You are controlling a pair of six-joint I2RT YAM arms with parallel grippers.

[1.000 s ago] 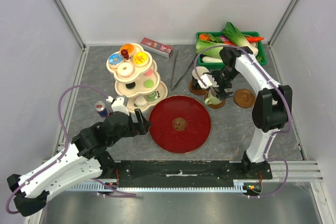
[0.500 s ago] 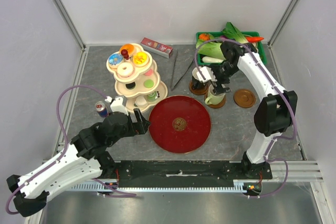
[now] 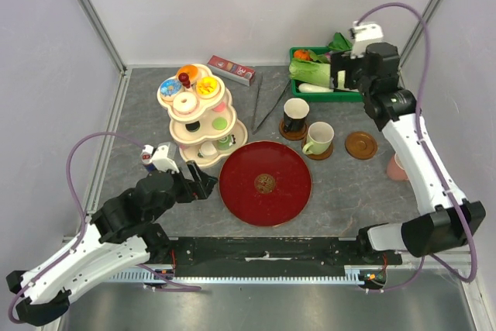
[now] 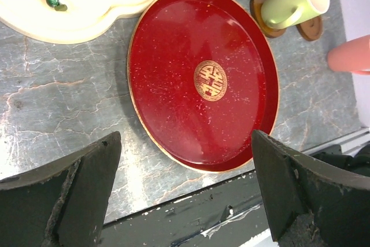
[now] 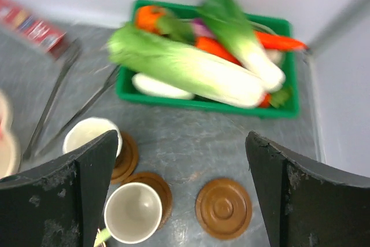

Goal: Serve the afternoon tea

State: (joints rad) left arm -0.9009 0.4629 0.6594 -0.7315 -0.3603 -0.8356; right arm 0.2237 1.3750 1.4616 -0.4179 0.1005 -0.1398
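Top external view is taken as the guide for the step in hand, judged to be filling the bare coaster (image 3: 360,144) or carrying a sweet from the tiered stand (image 3: 200,110) to the red plate (image 3: 265,183). Whichever is chosen, a straight descent over it is advised, with the fingers closed only once its body is between them. The handles of the mugs and the green crate (image 5: 231,107) are to be given room. The left tool (image 4: 185,160) is held well above the tabletop (image 3: 143,114), its jaws spread as wide as they go, and nothing is gripped or touched by it. The plate is seen lying bare directly beneath and ahead of it, and the stand is found further ahead and to its left. The right tool (image 5: 182,143) is raised high, its jaws likewise fully apart and empty. Below it the black mug (image 5: 89,137) and the pale green mug (image 5: 133,212) are each seated on a coaster, and the bare coaster lies just beside them, toward the tool's right finger. A pink cup (image 3: 397,167) is partly hidden by the right arm, apart from that coaster.
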